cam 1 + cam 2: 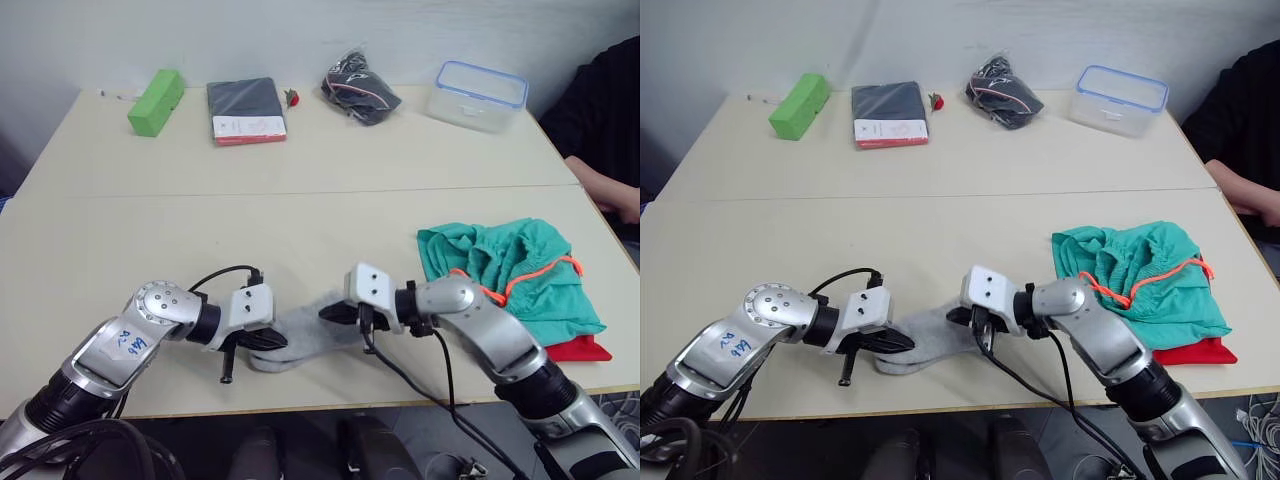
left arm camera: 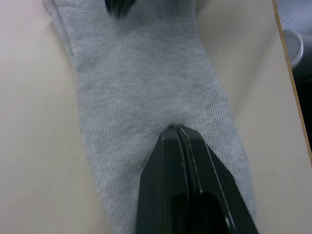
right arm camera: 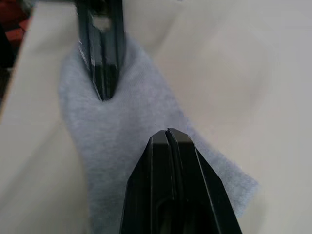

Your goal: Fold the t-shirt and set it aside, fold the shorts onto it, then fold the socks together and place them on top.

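The light grey socks [image 1: 300, 335] lie flat near the table's front edge, between my two arms. My left gripper [image 2: 178, 130] is shut, pinching the knit at the socks' left end. My right gripper [image 3: 168, 132] is shut on their right end, pointing back toward the left one. To the right, the teal-green shorts [image 1: 515, 272] with their orange drawstring lie bunched on top of the red t-shirt [image 1: 582, 349]. Just a red edge of the t-shirt peeks out by the table's front right corner.
Along the far edge stand a green box [image 1: 157, 101], a dark packaged garment [image 1: 246, 110], a black bagged bundle [image 1: 360, 90] and a clear tub with a blue rim [image 1: 478, 95]. A person in dark sleeves [image 1: 605, 110] sits at the right side.
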Tool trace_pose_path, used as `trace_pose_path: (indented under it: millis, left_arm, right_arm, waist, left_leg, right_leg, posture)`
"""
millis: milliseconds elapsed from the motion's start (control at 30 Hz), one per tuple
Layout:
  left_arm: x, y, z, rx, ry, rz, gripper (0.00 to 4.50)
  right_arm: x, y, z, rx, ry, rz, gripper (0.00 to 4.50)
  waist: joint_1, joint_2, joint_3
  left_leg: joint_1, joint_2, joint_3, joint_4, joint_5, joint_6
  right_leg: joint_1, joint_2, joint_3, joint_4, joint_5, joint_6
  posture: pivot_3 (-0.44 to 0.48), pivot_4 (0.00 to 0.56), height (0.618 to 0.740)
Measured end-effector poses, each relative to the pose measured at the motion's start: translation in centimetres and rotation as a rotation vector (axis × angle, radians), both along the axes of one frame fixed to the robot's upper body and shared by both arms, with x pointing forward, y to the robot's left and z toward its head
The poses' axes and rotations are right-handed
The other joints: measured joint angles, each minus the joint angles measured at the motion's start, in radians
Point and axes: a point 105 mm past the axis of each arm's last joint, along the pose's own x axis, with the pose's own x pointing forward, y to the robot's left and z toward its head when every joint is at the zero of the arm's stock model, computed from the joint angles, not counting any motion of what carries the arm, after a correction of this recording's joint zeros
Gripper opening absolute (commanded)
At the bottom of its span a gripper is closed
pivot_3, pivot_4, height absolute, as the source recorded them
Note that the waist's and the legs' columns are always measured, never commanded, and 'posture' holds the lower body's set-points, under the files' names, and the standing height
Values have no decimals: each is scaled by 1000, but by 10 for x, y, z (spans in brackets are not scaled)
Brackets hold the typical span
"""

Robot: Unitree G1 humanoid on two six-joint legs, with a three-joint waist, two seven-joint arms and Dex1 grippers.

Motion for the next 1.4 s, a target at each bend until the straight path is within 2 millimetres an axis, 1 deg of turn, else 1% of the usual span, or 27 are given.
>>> trace_pose_path:
  millis: [167,300,367,467,533,600,667,733,800,867,933,1000,1100,1167,1267,1400]
  left_arm:
    - [0,2,-1,10,14,19,28]
    - [-7,4,-4,19,33,25,28]
    - [-9,5,-5,14,48,34,28]
    - [-15,6,-6,-5,67,51,28]
    - [-16,7,-6,-10,77,64,28]
    - [-15,8,-6,-14,79,80,28]
    - [-14,6,-6,-29,82,96,28]
    - [-13,4,-7,-44,83,107,28]
    - [-13,2,-7,-49,82,105,28]
    - [-14,1,-7,-50,83,102,28]
    - [-13,1,-7,-49,84,105,28]
    - [-13,1,-7,-48,84,105,28]
    - [-14,1,-7,-47,87,107,28]
    - [-15,1,-8,-47,86,110,28]
    - [-18,2,-9,-49,80,110,28]
    - [-19,3,-10,-52,81,116,28]
  right_arm:
    - [4,-1,-1,-21,-72,15,0]
    - [16,-7,2,-49,-165,-4,0]
    - [26,-18,6,-64,-206,-30,0]
    - [45,-52,22,-48,-220,-153,0]
    - [47,-58,35,14,-200,-178,0]
    - [40,-49,48,92,-163,-141,0]
    - [27,-33,58,158,-124,-72,0]
    - [14,-19,64,195,-102,-5,0]
    - [2,-8,58,173,-92,71,0]
    - [-7,-1,38,115,-80,121,0]
    - [-8,2,14,33,-81,139,0]
    - [-3,0,-1,-35,-125,140,0]
    - [4,1,-3,-73,-263,171,0]
    - [9,0,-3,-82,-305,164,0]
    - [20,-10,2,-73,-331,110,0]
    - [28,-26,9,-80,-337,61,0]
  waist:
    - [-1,-1,-1]
    - [-2,-1,-1]
    - [-2,-1,-1]
    - [0,-1,-1]
    - [-3,-1,-1]
    - [-6,0,-1]
    - [-4,0,-1]
    - [-1,0,-1]
    - [3,-1,-1]
    - [4,-2,-1]
    - [2,-2,-1]
    - [1,-1,-1]
    - [0,-2,-1]
    - [0,-2,-2]
    - [0,-2,-2]
    - [1,-2,-2]
  left_leg:
    - [3,0,0,0,0,0]
    - [5,0,0,0,0,0]
    - [5,0,0,0,0,0]
    - [4,0,0,0,0,0]
    - [4,1,0,-1,0,0]
    - [4,1,0,-1,0,0]
    - [4,1,0,-1,0,0]
    - [4,1,-1,0,0,0]
    - [4,0,-1,0,0,0]
    - [3,0,-2,0,-1,1]
    - [3,-1,-1,0,-1,1]
    - [3,-1,-1,0,-1,1]
    - [4,-1,-1,0,0,1]
    - [5,-1,-1,0,0,1]
    - [5,-1,-1,0,0,1]
    - [5,-1,-1,0,0,1]
  right_leg:
    - [3,0,0,0,0,0]
    - [4,0,0,1,0,0]
    - [5,0,0,0,0,0]
    - [4,0,0,0,0,0]
    - [4,1,0,0,0,0]
    - [3,2,0,1,0,0]
    - [3,2,0,1,0,0]
    - [4,1,0,1,0,0]
    - [4,0,-1,0,0,0]
    - [5,0,-1,-1,0,0]
    - [4,-1,-1,-1,0,0]
    - [4,-1,-1,-1,0,0]
    - [5,0,-1,-1,0,0]
    - [6,0,-1,-1,0,0]
    - [6,-1,-1,0,0,0]
    - [6,-1,-1,0,0,0]
  posture:
    - [0,150,740]
    - [0,150,740]
    - [0,150,740]
    - [0,150,740]
    - [0,150,740]
    - [0,150,740]
    - [0,150,740]
    - [0,150,740]
    - [0,150,740]
    - [0,150,740]
    - [0,150,740]
    - [0,150,740]
    - [0,150,740]
    - [0,150,740]
    - [0,150,740]
    - [0,150,740]
